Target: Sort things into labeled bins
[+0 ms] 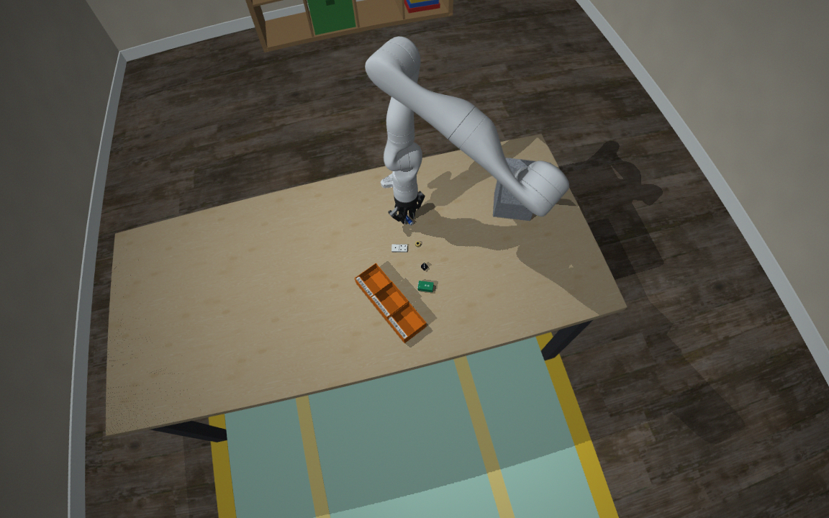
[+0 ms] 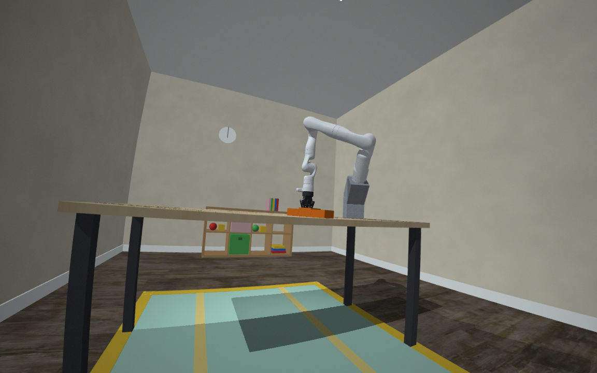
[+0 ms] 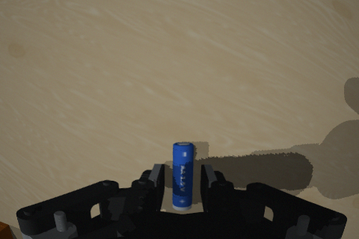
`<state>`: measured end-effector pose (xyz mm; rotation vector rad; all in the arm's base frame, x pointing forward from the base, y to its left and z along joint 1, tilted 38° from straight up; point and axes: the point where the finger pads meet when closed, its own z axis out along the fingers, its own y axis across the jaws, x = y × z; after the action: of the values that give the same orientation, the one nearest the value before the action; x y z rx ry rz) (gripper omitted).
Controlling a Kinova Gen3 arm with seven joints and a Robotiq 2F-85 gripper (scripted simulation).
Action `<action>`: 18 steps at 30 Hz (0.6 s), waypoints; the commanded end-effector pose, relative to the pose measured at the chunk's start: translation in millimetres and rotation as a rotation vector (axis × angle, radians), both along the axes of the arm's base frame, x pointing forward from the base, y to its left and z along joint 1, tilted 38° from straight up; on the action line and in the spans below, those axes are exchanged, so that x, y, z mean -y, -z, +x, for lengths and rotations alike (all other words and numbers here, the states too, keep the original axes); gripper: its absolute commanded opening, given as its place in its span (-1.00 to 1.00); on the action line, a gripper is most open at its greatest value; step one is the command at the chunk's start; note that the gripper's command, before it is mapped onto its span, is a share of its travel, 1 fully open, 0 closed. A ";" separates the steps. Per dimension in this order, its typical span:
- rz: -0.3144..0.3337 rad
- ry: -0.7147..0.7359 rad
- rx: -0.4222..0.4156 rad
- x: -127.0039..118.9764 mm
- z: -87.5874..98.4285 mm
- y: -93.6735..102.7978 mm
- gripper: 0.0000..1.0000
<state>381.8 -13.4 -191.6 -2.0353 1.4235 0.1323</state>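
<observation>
A blue battery (image 3: 182,175) (image 1: 410,221) lies on the table at the back, near the arm's shadow. My gripper (image 3: 182,177) (image 1: 406,217) (image 2: 307,206) is low over it, and its fingers stand on either side of the battery with a gap on each side, so it is open. Between the bins and my gripper lie a white block (image 1: 399,247), a small yellow ring (image 1: 417,244), a small black piece (image 1: 424,265) and a green board (image 1: 427,285).
The arm's grey base (image 1: 512,196) (image 2: 355,197) stands at the table's back right. A shelf with toys (image 2: 245,239) stands against the far wall, off the table.
</observation>
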 end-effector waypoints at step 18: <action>0.001 0.001 -0.001 0.0 0.0 0.6 -0.82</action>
<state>381.5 -12.7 -192.2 -2.0338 1.4235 0.1351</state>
